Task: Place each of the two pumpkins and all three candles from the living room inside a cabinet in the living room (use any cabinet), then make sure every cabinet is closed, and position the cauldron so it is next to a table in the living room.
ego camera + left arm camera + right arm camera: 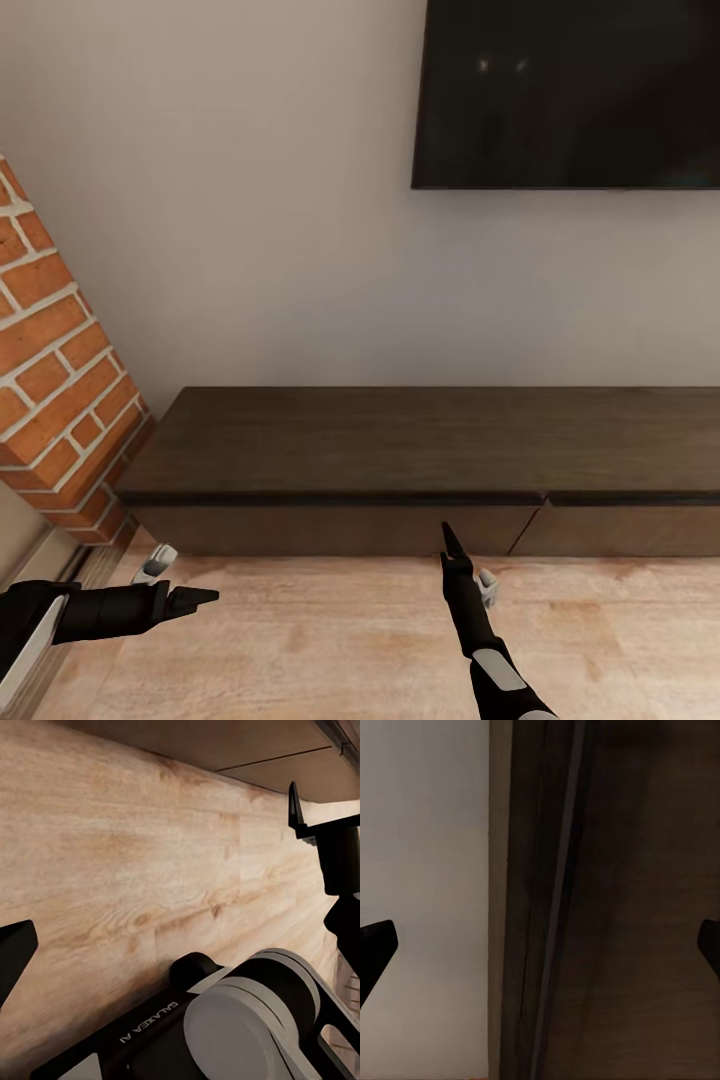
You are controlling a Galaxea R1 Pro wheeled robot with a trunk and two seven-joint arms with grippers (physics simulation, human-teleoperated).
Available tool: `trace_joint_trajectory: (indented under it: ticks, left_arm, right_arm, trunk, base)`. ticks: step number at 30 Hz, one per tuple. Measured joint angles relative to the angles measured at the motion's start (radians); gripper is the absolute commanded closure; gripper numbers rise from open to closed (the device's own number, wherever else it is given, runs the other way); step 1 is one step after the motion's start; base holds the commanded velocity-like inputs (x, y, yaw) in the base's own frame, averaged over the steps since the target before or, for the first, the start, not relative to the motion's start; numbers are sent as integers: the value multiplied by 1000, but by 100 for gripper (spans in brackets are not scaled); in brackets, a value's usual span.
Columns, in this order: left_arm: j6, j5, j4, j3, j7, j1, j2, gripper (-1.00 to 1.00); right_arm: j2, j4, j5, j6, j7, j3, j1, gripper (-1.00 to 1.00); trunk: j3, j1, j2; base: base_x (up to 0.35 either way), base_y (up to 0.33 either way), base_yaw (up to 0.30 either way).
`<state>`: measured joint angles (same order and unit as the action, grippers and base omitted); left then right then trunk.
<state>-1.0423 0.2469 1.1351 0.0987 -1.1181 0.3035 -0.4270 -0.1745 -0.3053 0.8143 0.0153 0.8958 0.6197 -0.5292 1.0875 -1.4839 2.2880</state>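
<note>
The pale wall (250, 250) fills most of my head view from 9 to 3 o'clock; one dark screen (566, 92) hangs on it at 1 o'clock; one brick column (60, 380) slants in at 9 o'clock; below lies the light wood floor (330, 640), running from 8 to 4 o'clock.

One cabinet (430, 450), long, low and dark brown, stretches across the middle of the view toward 3 o'clock; I count two drawer fronts along its face, both flush and shut, with the seam between them at about 4 o'clock.

My right gripper (450, 540) points to 12 o'clock, its tip just before the cabinet's left drawer front, near the seam; whether it touches the wood I cannot tell; in my right wrist view the dark cabinet face (622, 900) stands close ahead beside the wall (424, 870), and my two fingertips (376, 945) sit at opposite edges of that view, so these jaws are spread wide and hold nothing.

My left gripper (195, 598) sits at 8 o'clock, pointing toward 3 o'clock over the floor, well apart from the cabinet; my left wrist view shows floor planks (112, 855) and one fingertip (15, 952) at each side edge; these jaws are spread wide.
</note>
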Motion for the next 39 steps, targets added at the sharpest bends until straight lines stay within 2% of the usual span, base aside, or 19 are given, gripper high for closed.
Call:
trace_joint_trajectory:
  ticks: [26, 28, 32, 36, 39]
  left_arm:
    - [-1, 0, 0, 3, -21, 0, -1, -100]
    - [-1, 0, 0, 4, -22, 0, -1, -100]
    - [-1, 0, 0, 4, -22, 0, -1, -100]
    - [-1, 0, 0, 4, -22, 0, -1, -100]
    - [-1, 0, 0, 4, -23, 0, -1, -100]
  right_arm:
    - [0, 0, -1, 1, 0, -1, 0, -100]
    - [0, 0, -1, 1, 0, -1, 0, -100]
    - [0, 0, -1, 1, 0, -1, 0, -100]
    - [0, 0, -1, 2, 1, -1, 0, -100]
    - [0, 0, -1, 2, 1, -1, 0, -100]
  trunk:
    - [0, 0, 0]
    - [6, -8, 14]
    - [6, -8, 14]
    - [19, -23, 42]
    - [19, -23, 42]
  base:
    - [104, 0, 0]
    - [4, 0, 0]
    - [1, 0, 0]
    - [0, 0, 0]
    - [0, 0, 0]
